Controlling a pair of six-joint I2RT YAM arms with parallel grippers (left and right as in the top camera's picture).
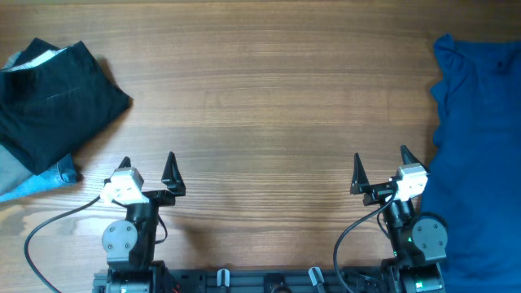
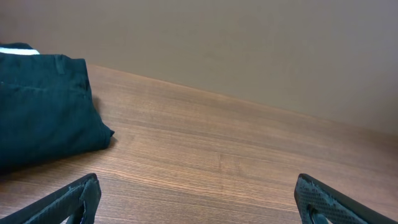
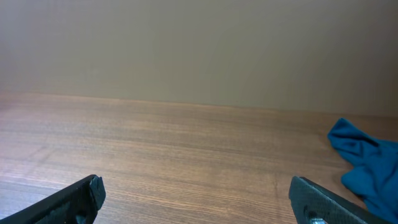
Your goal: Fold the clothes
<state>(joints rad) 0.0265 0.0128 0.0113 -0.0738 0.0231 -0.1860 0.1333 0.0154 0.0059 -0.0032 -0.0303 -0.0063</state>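
Observation:
A blue garment point(image 1: 476, 155) lies unfolded and crumpled along the table's right edge; its corner shows in the right wrist view point(image 3: 367, 165). A folded dark garment point(image 1: 53, 98) sits at the far left on a stack, also in the left wrist view point(image 2: 43, 118). My left gripper point(image 1: 148, 175) is open and empty near the front edge, its fingers spread wide in the left wrist view point(image 2: 199, 199). My right gripper point(image 1: 381, 169) is open and empty just left of the blue garment, also in the right wrist view point(image 3: 199, 199).
A light blue denim piece point(image 1: 37, 183) pokes out under the dark garment at the left edge. The wooden table point(image 1: 269, 106) stretches between the two piles. A plain wall stands behind the table.

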